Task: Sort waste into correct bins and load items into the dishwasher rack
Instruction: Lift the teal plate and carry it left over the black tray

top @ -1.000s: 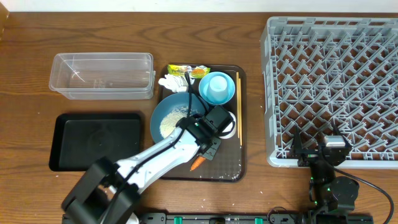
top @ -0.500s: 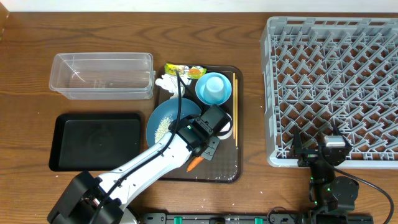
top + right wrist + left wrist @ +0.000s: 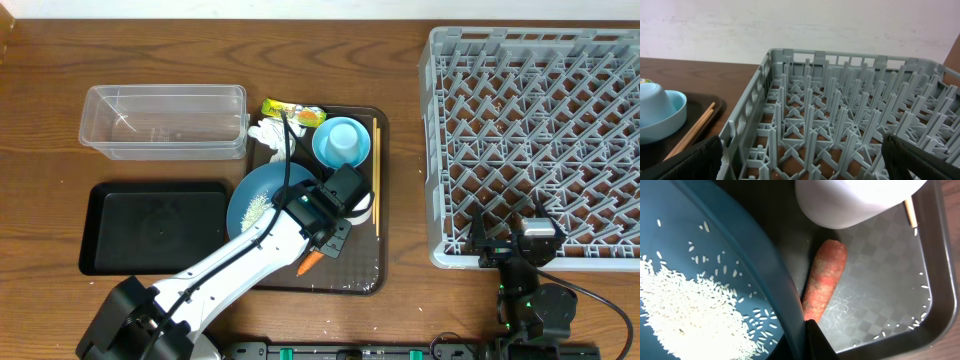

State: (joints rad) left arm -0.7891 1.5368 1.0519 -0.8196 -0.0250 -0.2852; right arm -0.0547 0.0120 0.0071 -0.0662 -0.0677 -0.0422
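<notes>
While the left fingers point(image 3: 812, 342) pinch the rim of the bowl point(image 3: 700, 280) just beside the carrot point(image 3: 824, 282) on the tray point(image 3: 877, 265), the right fingers point(image 3: 690, 161) stand spread at the edge of the rack point(image 3: 840, 105).

From overhead I look straight down on the whole surface point(image 3: 60, 60), far enough back to take in the rack point(image 3: 540, 130) on the right arm's side, the clear tub point(image 3: 165, 120) and the black tray point(image 3: 150, 228). The left wrist camera sits very close and points down at the bowl point(image 3: 700, 280) rim, a carrot point(image 3: 824, 280) and a corner of the serving tray point(image 3: 880, 305); the overhead view shares all three. The right wrist camera rides low beside the rack, facing level across it toward the wall point(image 3: 790, 25). At its left edge it catches the blue cup point(image 3: 657, 112) and chopsticks point(image 3: 692, 131), which overhead shows too.
</notes>
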